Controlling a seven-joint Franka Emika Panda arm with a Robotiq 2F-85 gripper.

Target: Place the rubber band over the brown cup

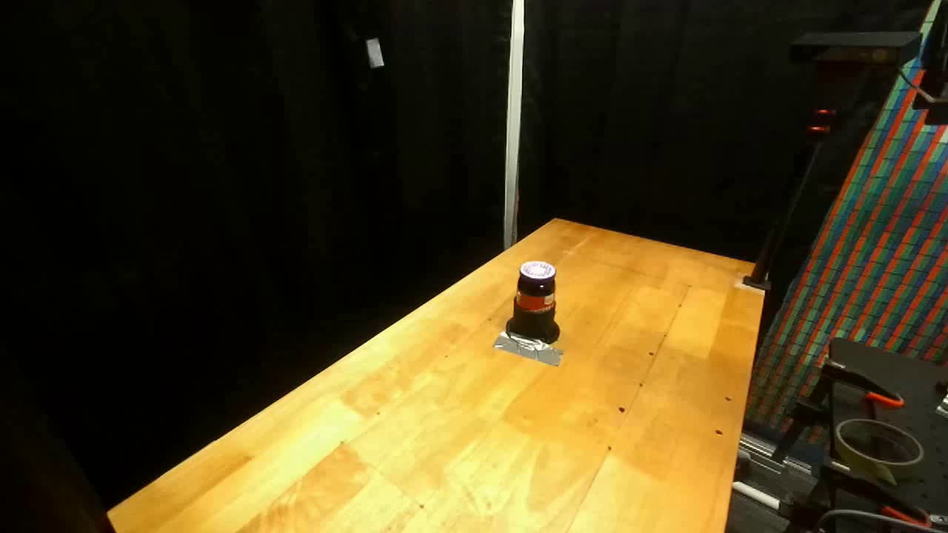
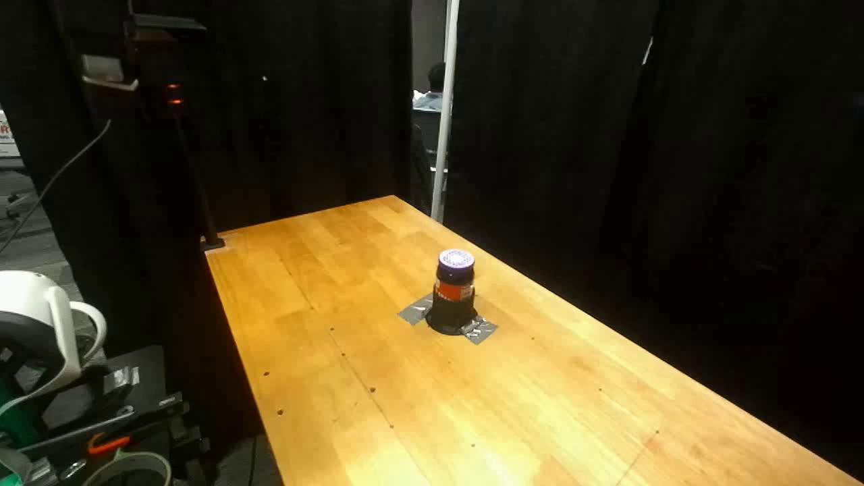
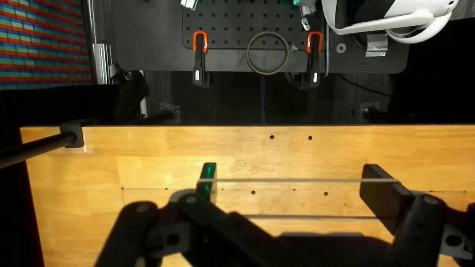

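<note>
Wrist view: a thin, pale rubber band [image 3: 289, 180] runs in two straight strands around the tool [image 3: 295, 194], spread apart.

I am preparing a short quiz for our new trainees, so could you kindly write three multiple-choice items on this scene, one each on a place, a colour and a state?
1. What colour is the stripe on the cup?
A) Green
B) Orange-red
C) Yellow

2. How is the claw set?
A) Shut on the cup
B) Shut with nothing held
C) Open

3. Where is the rubber band?
A) Stretched across the claw's fingers
B) Around the cup
C) Under the cup

Right letters:
1: B, as orange-red shows on the cup's side in both exterior views.
2: C, as the wrist view shows the fingers wide apart.
3: A, as the wrist view shows the rubber band running from finger to finger.
</note>
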